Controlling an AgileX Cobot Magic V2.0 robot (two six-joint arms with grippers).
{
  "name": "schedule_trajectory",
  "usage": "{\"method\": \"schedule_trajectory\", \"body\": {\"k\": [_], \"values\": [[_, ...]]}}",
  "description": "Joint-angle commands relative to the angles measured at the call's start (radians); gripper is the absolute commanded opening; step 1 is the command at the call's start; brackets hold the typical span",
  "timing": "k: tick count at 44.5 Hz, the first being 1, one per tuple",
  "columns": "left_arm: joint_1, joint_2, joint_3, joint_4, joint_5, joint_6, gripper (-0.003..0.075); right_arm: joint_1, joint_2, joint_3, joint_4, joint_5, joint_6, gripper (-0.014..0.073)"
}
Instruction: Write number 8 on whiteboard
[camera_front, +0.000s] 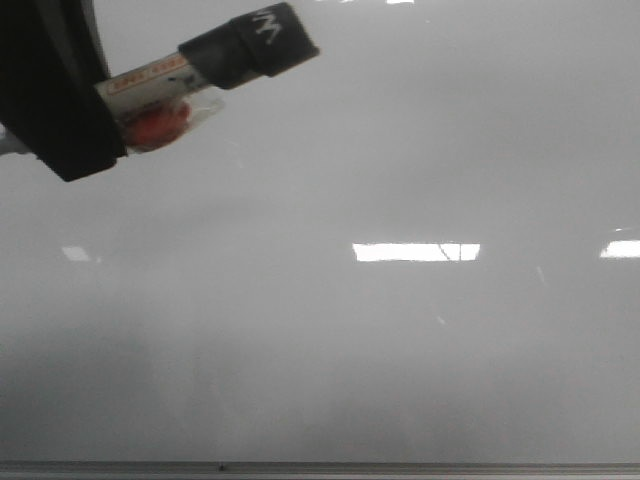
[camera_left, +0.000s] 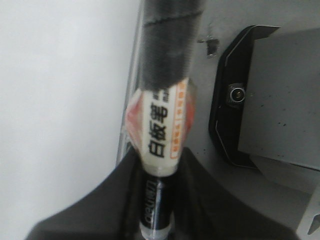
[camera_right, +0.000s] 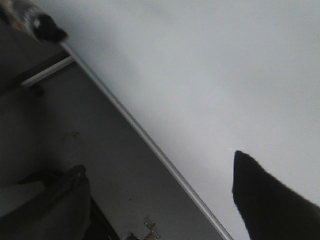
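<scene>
Glossy whiteboard (camera_front: 400, 150), metal edge (camera_front: 400, 467)

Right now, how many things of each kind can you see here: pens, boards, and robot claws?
Black-capped whiteboard marker with a white label: 1
Large glossy pale grey whiteboard: 1, nothing drawn on it in view
Black robot grippers: 2, the left gripper shut on the marker, the right gripper open
Total: 4

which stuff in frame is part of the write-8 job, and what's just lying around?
Job:
- whiteboard, blank, no 8 on it
- marker, black cap on, held in left gripper
- right gripper, open, holding nothing, by the board's bottom edge

Lying around:
- black-framed grey box beside the board
- grey floor below the board's edge
</scene>
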Motion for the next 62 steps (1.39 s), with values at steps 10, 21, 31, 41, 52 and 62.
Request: {"method": "schedule_trajectory", "body": {"k": [10,21,31,41,52,62], "values": [[-0.041,-0.076,-0.032,-0.187,-0.035,0.104,-0.0019,0.043,0.178,-0.192,0.423,0.089,-0.369,0.0602],[-0.041,-0.083,-0.032,-0.187,-0.047,0.104,-0.0019,0.080,0.285,-0.226,0.515,0.121,-0.432,0.0602],[-0.041,-0.083,-0.032,-0.188,-0.062,0.104,-0.0019,0.129,0.358,-0.246,0.515,0.070,-0.432,0.0570],[-0.041,-0.083,-0.032,-0.189,-0.074,0.104,-0.0019,0.129,0.389,-0.247,0.514,0.047,-0.432,0.0374],[-0.041,-0.083,-0.032,-0.189,-0.121,0.102,-0.0006,0.129,0.396,-0.247,0.514,0.046,-0.432,0.0050],[-0.041,-0.083,-0.032,-0.187,-0.143,0.051,0.0363,0.129,0.396,-0.247,0.514,0.046,-0.432,-0.0067]]}}
